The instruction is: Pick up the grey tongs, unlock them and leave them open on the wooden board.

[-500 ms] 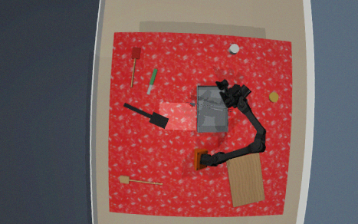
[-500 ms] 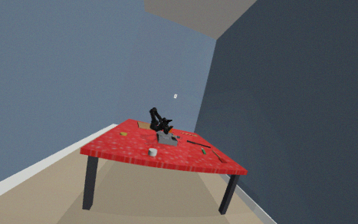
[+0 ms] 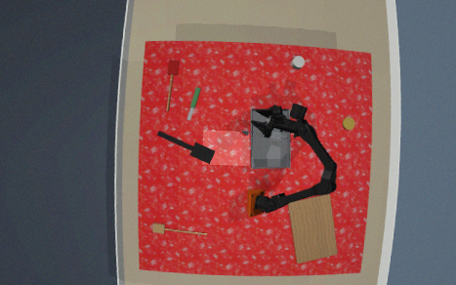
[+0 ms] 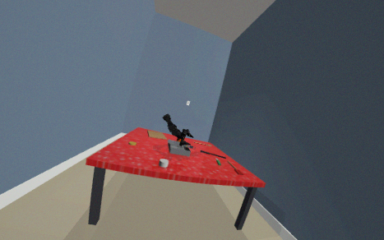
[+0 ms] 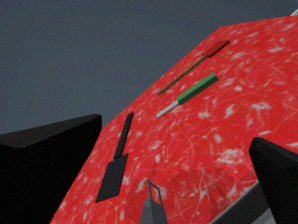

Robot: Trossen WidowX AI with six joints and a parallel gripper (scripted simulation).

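The grey tongs (image 3: 245, 133) (image 5: 153, 212) lie below the hand, across the roasting tin (image 3: 263, 148) (image 4: 179, 151) (image 5: 237, 201), one end passing its rim. The gripper (image 3: 254, 117) (image 4: 190, 140) (image 5: 177, 133) is released, fingers wide apart. Well apart from it lies the wooden board (image 3: 313, 229) (image 4: 156, 135).

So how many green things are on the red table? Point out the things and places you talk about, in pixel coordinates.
1: the green-handled tool (image 3: 194, 101) (image 4: 218, 162) (image 5: 196, 90), between the red-headed tool (image 3: 173, 67) (image 4: 239, 172) (image 5: 216, 48) and the roasting tin (image 3: 270, 163) (image 4: 179, 151). The arm might hide others.

From here I have my black six-joint arm (image 3: 320, 146) (image 4: 173, 126) bent in a wide curve, elbow swung out to one side and forearm doubling back. My parallel-jaw gripper (image 3: 254, 121) (image 4: 192, 140) (image 5: 177, 133) stands spread wide, nothing between its dark, tapered fingers.
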